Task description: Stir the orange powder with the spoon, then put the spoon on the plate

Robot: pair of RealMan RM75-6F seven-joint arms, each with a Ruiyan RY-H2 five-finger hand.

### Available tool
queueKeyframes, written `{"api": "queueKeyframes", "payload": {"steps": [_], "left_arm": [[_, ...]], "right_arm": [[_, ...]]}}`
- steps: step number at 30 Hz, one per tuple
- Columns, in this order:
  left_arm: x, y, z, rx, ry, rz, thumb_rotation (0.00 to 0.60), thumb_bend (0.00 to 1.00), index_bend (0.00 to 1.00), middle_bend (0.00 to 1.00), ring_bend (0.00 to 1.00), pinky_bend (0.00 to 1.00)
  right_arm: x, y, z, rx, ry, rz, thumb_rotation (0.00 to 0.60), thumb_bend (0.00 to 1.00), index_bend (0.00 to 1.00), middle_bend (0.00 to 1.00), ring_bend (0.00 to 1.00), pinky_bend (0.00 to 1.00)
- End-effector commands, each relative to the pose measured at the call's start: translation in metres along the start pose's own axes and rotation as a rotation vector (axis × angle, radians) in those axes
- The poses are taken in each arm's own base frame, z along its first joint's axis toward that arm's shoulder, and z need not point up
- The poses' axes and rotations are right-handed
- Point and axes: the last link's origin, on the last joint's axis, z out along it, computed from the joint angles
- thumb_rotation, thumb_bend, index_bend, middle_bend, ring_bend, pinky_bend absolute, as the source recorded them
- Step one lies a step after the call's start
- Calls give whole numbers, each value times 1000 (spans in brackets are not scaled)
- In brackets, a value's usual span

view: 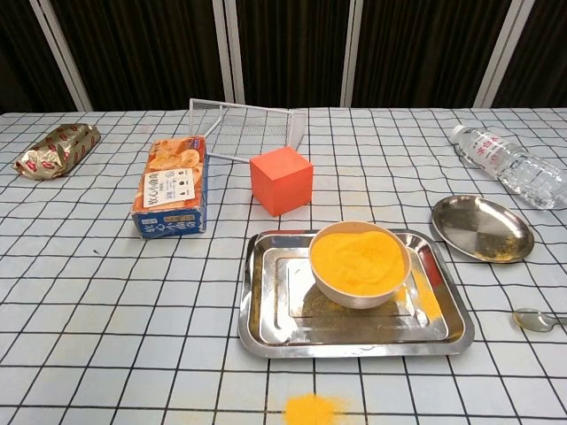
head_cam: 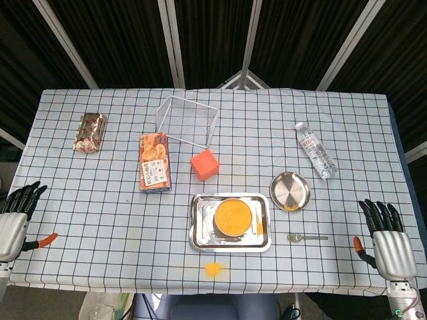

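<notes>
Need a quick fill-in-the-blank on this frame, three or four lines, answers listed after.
1. The bowl of orange powder sits in the metal ____.
2. The spoon lies on the ____, not on the plate.
3. The water bottle lies on its ____.
4. Both robot hands, left and right, hold ____.

Answers: tray; table; side; nothing

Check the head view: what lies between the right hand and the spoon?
Nothing: only bare checked tablecloth separates the right hand from the spoon.
</notes>
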Motion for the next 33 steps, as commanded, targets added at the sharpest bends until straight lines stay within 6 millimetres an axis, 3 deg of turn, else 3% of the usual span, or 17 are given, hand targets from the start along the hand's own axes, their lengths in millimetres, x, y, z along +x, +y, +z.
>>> {"api": "queueKeyframes", "payload": {"steps": [1,8,13,16,24,33], "left_arm": [[0,0,0,0,1,0,600,0,0,0,0,0],[1,0,-1,-1,5,1,600,0,0,0,0,0],[0,0,1,-3,5,2,600,0,0,0,0,0],[1,0,0,-7,7,3,600,0,0,0,0,0],[6,3,2,-35,56,-29,600,0,0,0,0,0],[8,0,3,-32,65,-59,600,0,0,0,0,0]], "right_arm": [[0,0,0,1,-2,-1,600,453,60,100,0,0],[-6,-7,-1,15,-31,2,600,452,76,100,0,0],[-19,-22,3,52,-73,-15,600,452,319,101,0,0],[-30,-30,7,67,-106,-38,600,452,388,120,0,0],[-65,-38,20,62,-187,-152,600,452,400,133,0,0],[-84,-32,28,3,-239,-191,600,452,412,139,0,0]]}}
